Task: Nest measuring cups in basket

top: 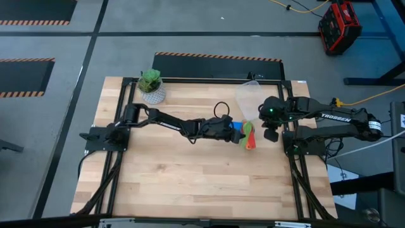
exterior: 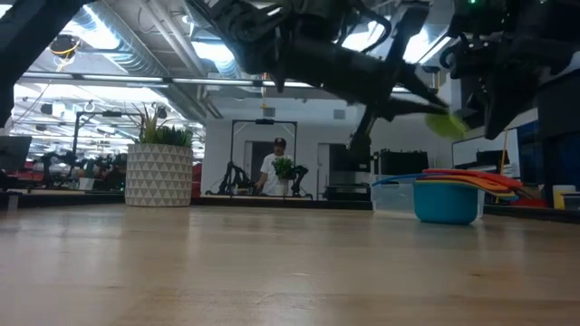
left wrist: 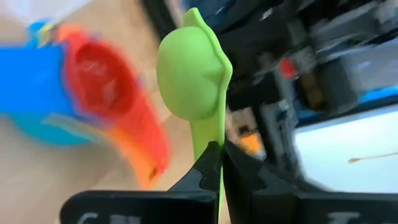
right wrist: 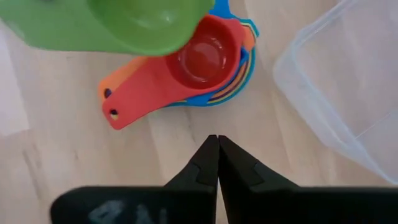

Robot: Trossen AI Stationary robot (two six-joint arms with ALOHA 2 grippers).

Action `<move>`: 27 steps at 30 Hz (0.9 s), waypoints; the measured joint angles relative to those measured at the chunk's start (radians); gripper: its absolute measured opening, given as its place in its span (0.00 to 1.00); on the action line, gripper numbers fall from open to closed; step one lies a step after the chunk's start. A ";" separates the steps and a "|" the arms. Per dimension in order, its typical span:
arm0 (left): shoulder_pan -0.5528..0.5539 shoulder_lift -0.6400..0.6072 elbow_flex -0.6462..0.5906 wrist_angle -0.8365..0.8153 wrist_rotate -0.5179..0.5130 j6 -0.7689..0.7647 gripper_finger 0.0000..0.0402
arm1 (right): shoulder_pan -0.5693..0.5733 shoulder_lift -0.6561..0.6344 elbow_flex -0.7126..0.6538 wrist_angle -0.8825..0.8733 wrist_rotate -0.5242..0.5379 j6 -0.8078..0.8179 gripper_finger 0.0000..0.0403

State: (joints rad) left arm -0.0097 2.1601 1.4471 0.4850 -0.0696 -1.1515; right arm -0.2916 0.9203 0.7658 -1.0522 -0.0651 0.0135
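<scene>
Green cup [left wrist: 193, 78] pinched by handle in left claw [left wrist: 219, 163].

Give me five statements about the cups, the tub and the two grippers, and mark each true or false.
1. The left gripper is shut on the handle of the green cup. True.
2. The right gripper holds the red cup. False: it is shut on nothing and hangs above the table beside the stack.
3. The red cup sits on top of the nested stack. True.
4. The stack already sits inside the clear tub. False: it stands on the table next to the tub.
5. The potted plant stands in the tub. False: it stands apart, at the table's far left corner.
</scene>
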 joint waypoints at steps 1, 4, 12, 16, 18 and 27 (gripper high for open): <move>0.000 0.008 0.006 0.020 -0.007 -0.004 0.00 | 0.000 0.000 0.000 0.001 0.008 0.000 0.03; 0.001 0.016 0.001 0.021 -0.008 -0.026 0.00 | 0.000 0.000 0.000 0.010 0.038 0.000 0.03; 0.008 0.066 0.004 0.049 -0.025 -0.060 0.00 | 0.000 0.000 0.000 0.055 0.046 0.001 0.03; 0.014 0.087 0.003 0.058 -0.028 -0.077 0.00 | 0.000 0.000 0.000 0.075 0.047 0.003 0.03; 0.018 0.091 0.002 0.055 -0.024 -0.078 0.00 | 0.000 0.000 0.000 0.084 0.047 0.003 0.03; 0.031 0.090 0.002 0.046 -0.018 -0.078 0.04 | 0.000 0.000 0.000 0.092 0.047 0.003 0.03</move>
State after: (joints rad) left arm 0.0208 2.2501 1.4494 0.5314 -0.0879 -1.2293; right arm -0.2914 0.9203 0.7662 -0.9600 -0.0185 0.0166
